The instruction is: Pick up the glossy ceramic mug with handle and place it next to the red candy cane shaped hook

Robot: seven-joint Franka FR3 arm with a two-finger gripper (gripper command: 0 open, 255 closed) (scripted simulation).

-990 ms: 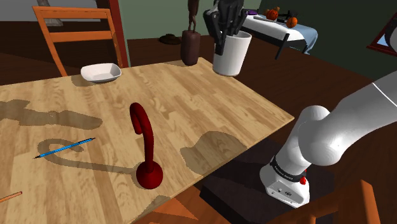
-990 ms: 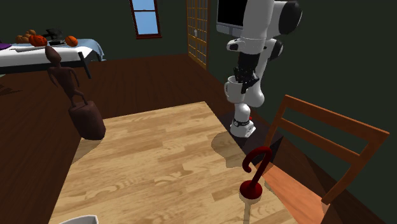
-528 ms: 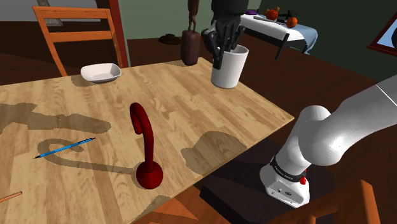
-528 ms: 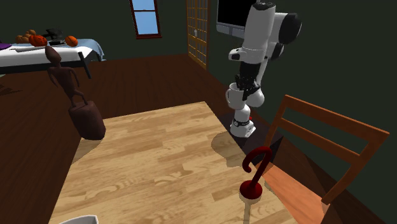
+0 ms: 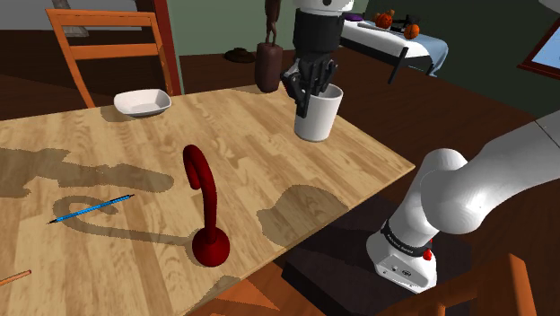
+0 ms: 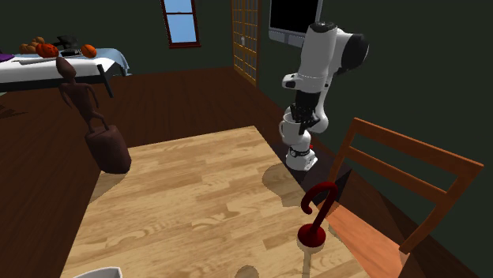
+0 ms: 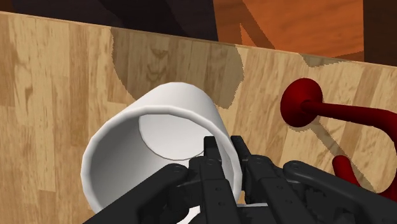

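Fingers [image 7: 211, 154] of the black gripper [image 7: 226, 151] are closed tight on the wall of a plain white mug [image 7: 159, 137], one just inside the rim and the other outside it, so the cup is pinched at its lip. A handle is visible in the second exterior view. In the shoulder view the gripper [image 5: 310, 94] comes down from above and the mug [image 5: 319, 118] hangs under it over the far corner of the light wooden table [image 5: 260, 157], apparently raised off the top rather than standing on it. The second exterior view puts the mug [image 6: 290, 126] beside the white arm's lower links, near the table's far edge. The dark red hook [image 5: 208, 211], a curved cane rising from a round base, stands near the table's front edge, well apart from the mug; the wrist view shows its base [image 7: 304, 105] off to one side of the fingers. A blue pencil [image 5: 90, 208] lies to the shoulder view's left of the hook, and a shallow white bowl [image 5: 142, 102] sits near a wooden chair [image 5: 108, 40]. A dark brown figurine [image 6: 99, 130] stands at the table's far end.
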